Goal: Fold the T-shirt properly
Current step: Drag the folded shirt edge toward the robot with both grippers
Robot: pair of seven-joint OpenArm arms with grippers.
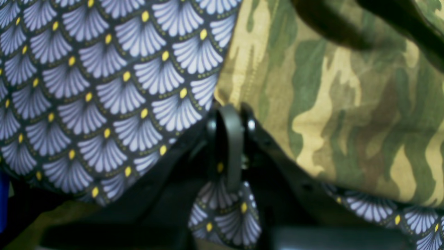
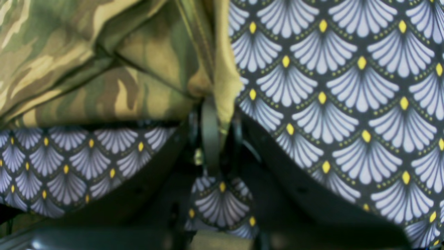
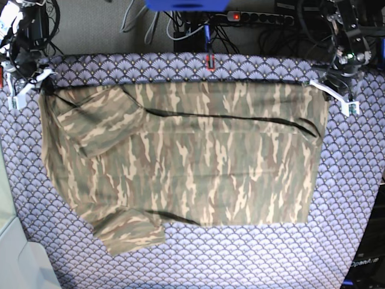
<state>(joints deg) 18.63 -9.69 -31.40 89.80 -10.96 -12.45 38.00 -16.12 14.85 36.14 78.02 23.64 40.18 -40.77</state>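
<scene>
The camouflage T-shirt [image 3: 192, 162] lies spread across the table, sleeves toward the left of the base view and hem toward the right. My left gripper [image 3: 322, 86] is at the shirt's far right corner. In the left wrist view it [image 1: 230, 109] is shut on the T-shirt [image 1: 329, 104] at the corner's edge. My right gripper [image 3: 43, 89] is at the far left corner. In the right wrist view it [image 2: 213, 104] is shut on a bunched fold of the T-shirt [image 2: 104, 69]. One sleeve [image 3: 99, 123] is folded onto the body, and the other [image 3: 129, 233] sticks out at the front.
A purple-grey fan-patterned cloth [image 3: 240, 253] covers the table under the shirt. Behind the far edge are a power strip [image 3: 258, 18], tangled cables and a blue object [image 3: 186, 5]. A small red marker [image 3: 210, 61] sits at the back middle. The table's left edge [image 3: 7, 180] drops off.
</scene>
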